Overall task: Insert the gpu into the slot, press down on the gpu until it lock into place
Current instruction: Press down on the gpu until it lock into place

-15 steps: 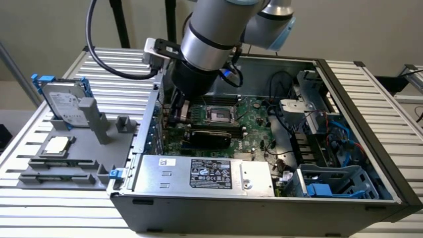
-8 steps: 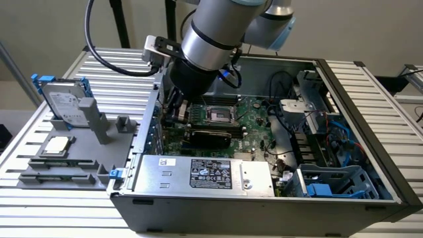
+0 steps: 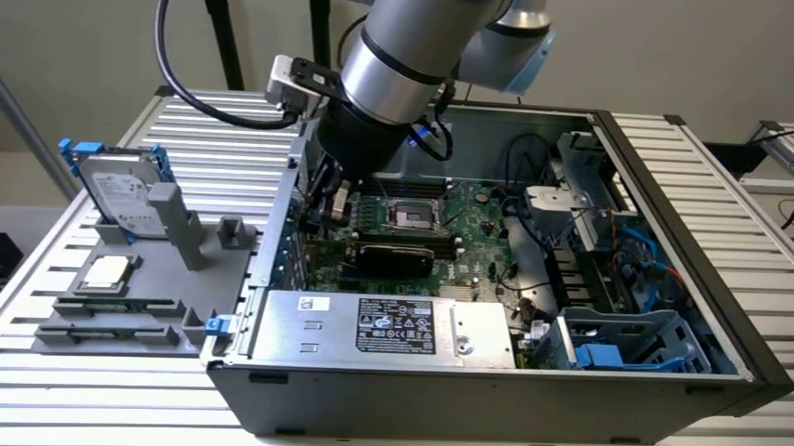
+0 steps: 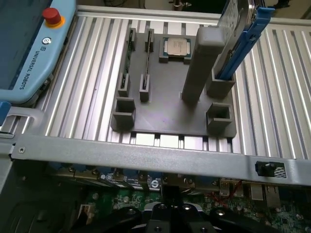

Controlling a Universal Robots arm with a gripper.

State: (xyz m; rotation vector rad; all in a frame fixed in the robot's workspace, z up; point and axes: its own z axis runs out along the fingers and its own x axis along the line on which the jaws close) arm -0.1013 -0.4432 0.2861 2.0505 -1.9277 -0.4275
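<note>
black and glossy, the gpu [image 3: 389, 254] stands on edge inside the open computer case [image 3: 645, 372], sitting on the green motherboard [image 3: 478, 237] just on the near side of the square silver processor socket [image 3: 410, 214] and on the far side of the silver labelled power supply [image 3: 385, 325]. i cannot make out the slot beneath it, so i cannot tell whether the card is fully seated. my arm [image 3: 403, 56] reaches down into the far left part of the case, and the gripper [image 3: 335, 200] sits low beside the case's left wall, just left of the socket and near the far left end of the gpu; whether it touches the card i cannot tell. its fingers are pressed together and i see nothing pinched between them. in the wrist view the gripper [image 4: 170, 216] is a dark shape over the motherboard [image 4: 233, 206], with the case's grey edge [image 4: 146, 155] crossing beyond it. outside the case on the exterior view's left, a grey fixture plate [image 3: 149, 279] rests on the ribbed metal table [image 3: 99, 400], holding a hard drive [image 3: 118, 190] in a blue frame standing on edge and a loose processor chip [image 3: 106, 271].
</note>
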